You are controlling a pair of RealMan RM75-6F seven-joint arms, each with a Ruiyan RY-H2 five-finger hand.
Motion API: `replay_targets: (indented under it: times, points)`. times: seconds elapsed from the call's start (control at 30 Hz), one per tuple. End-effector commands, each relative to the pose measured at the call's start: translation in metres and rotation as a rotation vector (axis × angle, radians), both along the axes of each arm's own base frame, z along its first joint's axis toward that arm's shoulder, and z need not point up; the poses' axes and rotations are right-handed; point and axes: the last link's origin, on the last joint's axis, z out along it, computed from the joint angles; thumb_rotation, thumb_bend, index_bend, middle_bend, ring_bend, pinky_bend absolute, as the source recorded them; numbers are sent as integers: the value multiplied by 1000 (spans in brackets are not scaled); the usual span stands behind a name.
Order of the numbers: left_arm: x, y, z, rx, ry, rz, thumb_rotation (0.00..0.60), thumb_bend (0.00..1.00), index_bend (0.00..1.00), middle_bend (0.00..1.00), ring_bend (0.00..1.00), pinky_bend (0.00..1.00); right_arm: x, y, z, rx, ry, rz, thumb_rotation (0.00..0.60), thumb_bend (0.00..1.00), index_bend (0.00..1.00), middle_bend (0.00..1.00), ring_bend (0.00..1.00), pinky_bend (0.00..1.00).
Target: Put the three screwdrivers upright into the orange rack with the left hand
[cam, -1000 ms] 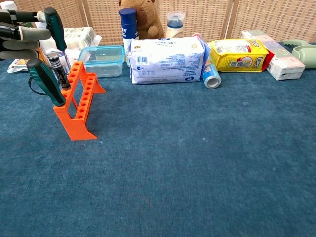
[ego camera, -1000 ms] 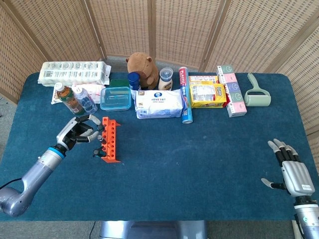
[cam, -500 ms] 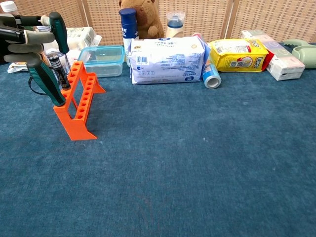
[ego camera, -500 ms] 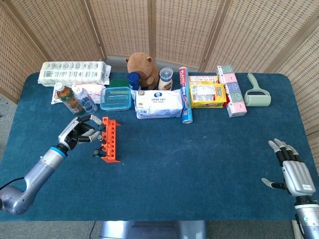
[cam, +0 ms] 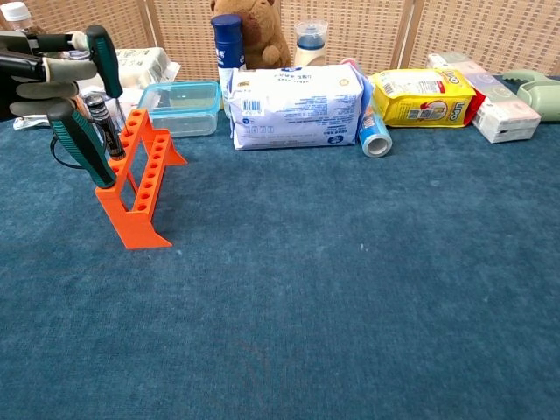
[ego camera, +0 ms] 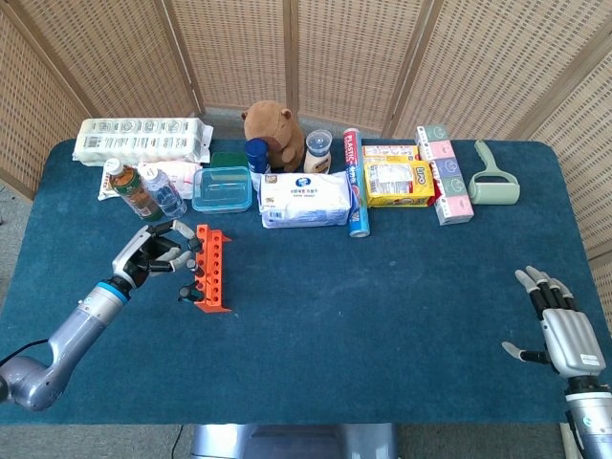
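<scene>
Little has shifted since a second ago: our left robot hand (cam: 39,66) has edged slightly toward the orange rack (cam: 137,179), carrying the third screwdriver (cam: 103,61) with it. We pinch that screwdriver by its dark green handle, tip pointing down above the far end of the rack, not yet seated as far as we can tell. Two other screwdrivers (cam: 80,144) lean in the rack already. We judge the tool stiff and light, its ribbed handle the sure place to hold, the thin shaft apt to slip. Our right robot hand (ego camera: 559,330) hovers spread and empty above the tabletop (ego camera: 382,316), well apart.
</scene>
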Motion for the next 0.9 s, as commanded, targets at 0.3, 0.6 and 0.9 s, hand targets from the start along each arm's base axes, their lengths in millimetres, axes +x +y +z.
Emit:
replay_targets:
  times: [0.3, 0.6, 0.9]
  points:
    - [-19, 3, -7, -7, -68, 23, 600, 380, 687, 1000, 1000, 1000, 0, 0, -2, 6, 7, 0, 600, 21, 0, 32, 15, 9]
    - [-30, 8, -12, -13, -117, 62, 600, 379, 687, 1000, 1000, 1000, 0, -1, -4, 11, 13, -4, 600, 20, 0, 32, 15, 9]
    - [-39, 11, -18, -22, -111, 87, 600, 379, 687, 1000, 1000, 1000, 0, -1, -5, 14, 16, -6, 600, 21, 0, 32, 15, 9]
